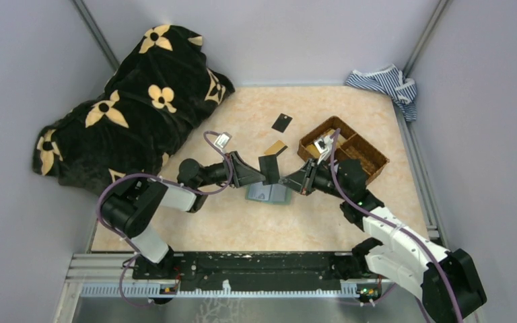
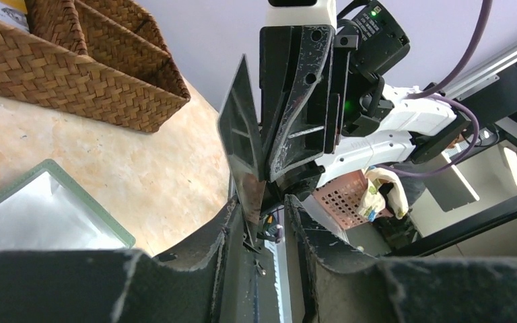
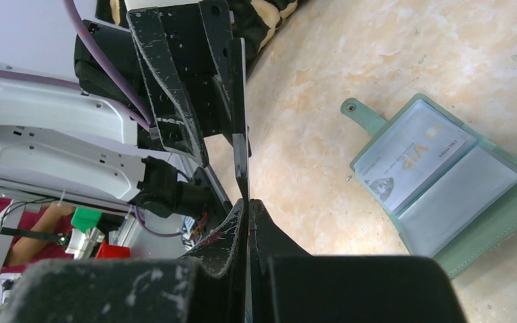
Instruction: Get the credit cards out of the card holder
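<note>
The sage-green card holder (image 1: 269, 194) lies open and flat on the table; in the right wrist view (image 3: 505, 222) a pale grey-white credit card marked VIP (image 3: 417, 158) sits in its clear pocket. A thin dark card (image 1: 269, 166) is held about level in the air well above it, between both grippers. My right gripper (image 3: 249, 205) is shut on one edge of this card (image 3: 240, 121). My left gripper (image 2: 269, 208) has its fingers around the opposite edge of the card (image 2: 242, 148), with a gap at one finger, so it is open.
A loose black card (image 1: 282, 122) and a gold card (image 1: 275, 148) lie behind the wallet. A brown woven divided basket (image 1: 343, 151) stands to the right. A black flowered blanket (image 1: 134, 108) fills the back left and a striped cloth (image 1: 384, 84) the back right corner.
</note>
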{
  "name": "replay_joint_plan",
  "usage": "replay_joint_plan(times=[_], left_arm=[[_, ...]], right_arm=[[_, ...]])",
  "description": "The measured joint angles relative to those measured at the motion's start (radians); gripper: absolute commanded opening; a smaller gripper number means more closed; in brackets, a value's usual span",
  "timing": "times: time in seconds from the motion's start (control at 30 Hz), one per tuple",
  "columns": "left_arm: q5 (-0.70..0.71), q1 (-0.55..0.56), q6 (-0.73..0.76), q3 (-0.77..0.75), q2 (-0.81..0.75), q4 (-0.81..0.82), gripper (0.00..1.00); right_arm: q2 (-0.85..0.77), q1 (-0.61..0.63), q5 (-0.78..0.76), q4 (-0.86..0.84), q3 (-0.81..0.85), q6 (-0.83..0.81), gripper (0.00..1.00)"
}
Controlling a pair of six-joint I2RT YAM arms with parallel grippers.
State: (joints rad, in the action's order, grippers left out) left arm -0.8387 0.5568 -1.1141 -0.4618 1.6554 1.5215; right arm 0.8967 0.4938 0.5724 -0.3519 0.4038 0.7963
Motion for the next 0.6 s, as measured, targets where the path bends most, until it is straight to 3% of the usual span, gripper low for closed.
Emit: replay_joint_plan(times=[0.1,0.23,0.57,0.6], left_arm=[[0.000,0.000,-0.014,0.000,0.011,0.002,0.27],[0.000,0.004,-0.033,0.000,0.032,0.004,0.00],[-0.008,0.005,-0.087,-0.019,0.074,0.005,0.00],[-0.008,0.005,-0.089,-0.019,0.074,0.005,0.00]], right_arm=[[0.005,0.000,0.003,0.000,0.000,0.000,0.00],[0.006,0.000,0.006,-0.002,0.000,0.000,0.00],[0.006,-0.005,-0.004,0.024,0.000,-0.019,0.00],[0.006,-0.005,-0.004,0.024,0.000,-0.021,0.05]])
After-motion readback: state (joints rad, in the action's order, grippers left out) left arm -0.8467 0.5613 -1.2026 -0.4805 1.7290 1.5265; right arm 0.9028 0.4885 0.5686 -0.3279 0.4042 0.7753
